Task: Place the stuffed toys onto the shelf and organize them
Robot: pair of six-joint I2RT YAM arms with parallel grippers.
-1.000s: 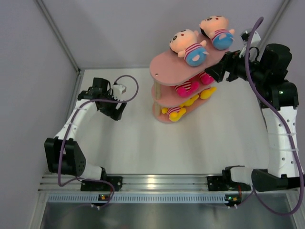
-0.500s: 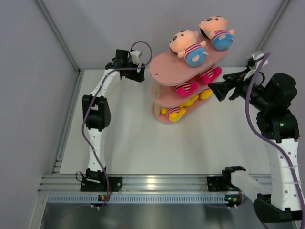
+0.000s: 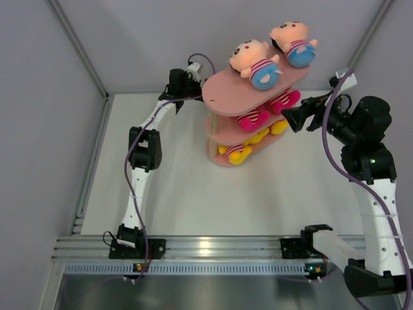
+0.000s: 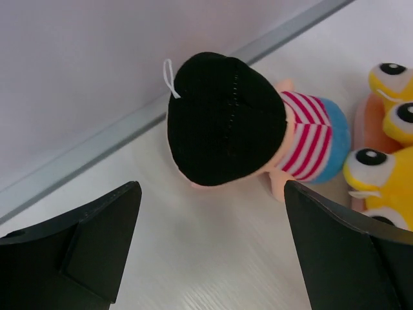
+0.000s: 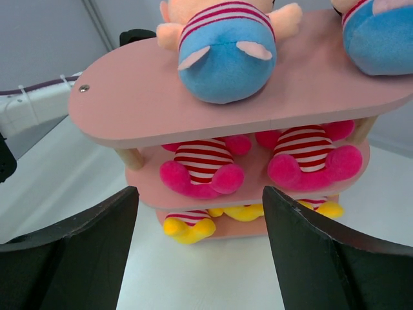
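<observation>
Rail (image 3: 213,248), near table edge: both arm bases are bolted here.
Table (image 3: 181,194): white.
Right gripper (image 3: 287,121): raised beside the shelf's right end and aimed at it. Its fingers are spread wide with nothing between them.
Shelf (image 3: 226,97): pink, three oval tiers on posts, standing toward the far side of the table.
- Bottom tier: yellow toys (image 3: 240,154), at least one in a striped shirt.
- Middle tier: two hot pink toys (image 3: 253,119) in striped shirts.
- Top tier: two peach-headed toys (image 3: 255,64) with blue bottoms, lying side by side.

Left gripper (image 3: 189,82): reached past the shelf's far-left end, jaws wide apart, holding nothing.
Black-haired toy (image 4: 245,129): striped shirt, blue bottom. It lies on the table beyond the left fingers, just beside the yellow toys and close to the far wall (image 4: 97,51).
</observation>
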